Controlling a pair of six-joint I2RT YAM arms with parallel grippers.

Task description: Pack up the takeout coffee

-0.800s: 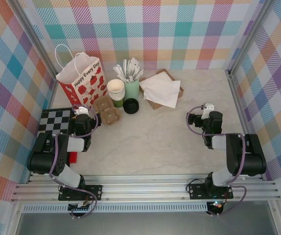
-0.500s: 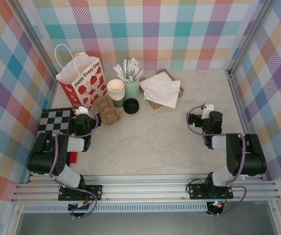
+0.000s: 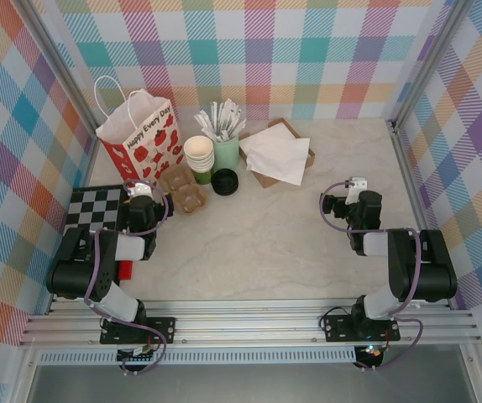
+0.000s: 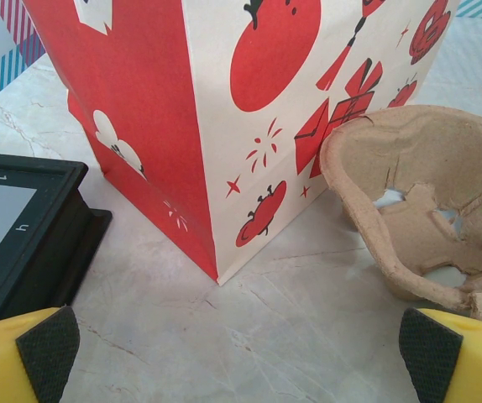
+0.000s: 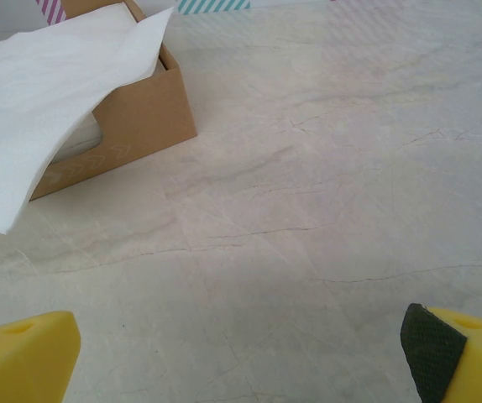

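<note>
Setting: marble-look tabletop (image 3: 291, 235), one, closed in by plaid walls (image 3: 308, 50) at the back and both sides.
Landmark: one red-and-white paper bag (image 3: 140, 134) with string handles stood upright at the back left.
Cup lids (image 3: 224, 181): one low stack; it stood on the table, well to the right of the bag, showing its round black top from above; neither arm touched it.
Cream cups (image 3: 199, 153): one stack, right of the bag, between it and the lids.
Pale green cup (image 3: 227, 151): one, right of the bag and just behind the lids, holding a bunch of white-wrapped sticks (image 3: 220, 120); their number could not be told.
Pulp cup carrier (image 3: 184, 191): one counted, low at the bag's right front corner, close to the bag; whether they touched could not be told.
Cardboard box (image 3: 262, 178): one, far right of the bag beyond the lids, with white napkins (image 3: 276, 154) spilling over its rim.
Checkerboard (image 3: 94, 208): one, lying flat just in front of the bag.
Left gripper (image 4: 241, 353): one; its fingers stood wide apart with nothing between them, low over the table and facing the bag's near corner.
Right gripper (image 5: 241, 353): one; its fingers stood wide apart and held nothing, far right of the bag, past the box.
Arms: two, folded near their bases.
</note>
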